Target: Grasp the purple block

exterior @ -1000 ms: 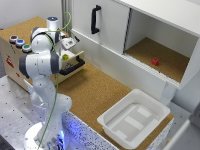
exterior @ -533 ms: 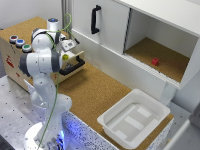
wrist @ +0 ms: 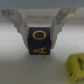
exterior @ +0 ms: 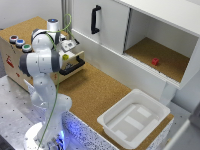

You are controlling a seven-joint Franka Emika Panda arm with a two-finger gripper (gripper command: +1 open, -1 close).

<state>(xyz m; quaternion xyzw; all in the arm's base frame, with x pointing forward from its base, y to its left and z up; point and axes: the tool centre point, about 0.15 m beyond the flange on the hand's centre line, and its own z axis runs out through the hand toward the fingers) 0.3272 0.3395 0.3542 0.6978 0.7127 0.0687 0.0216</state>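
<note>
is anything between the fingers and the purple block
Nothing visible is in the way. In the wrist view the purple block sits right between the two fingers, one on each side, with no object in the gaps. The yellow block lies off to one side, apart from both. Whether the fingers already touch the block cannot be told.

A shallow white plastic tray (exterior: pixel 133 121) sits at the lower right on the brown cork-topped counter (exterior: pixel 95 90). A small red cube (exterior: pixel 155 62) lies inside the open white cabinet (exterior: pixel 165 35) at the upper right. A yellow block (wrist: pixel 75 66) shows in the wrist view.
</note>
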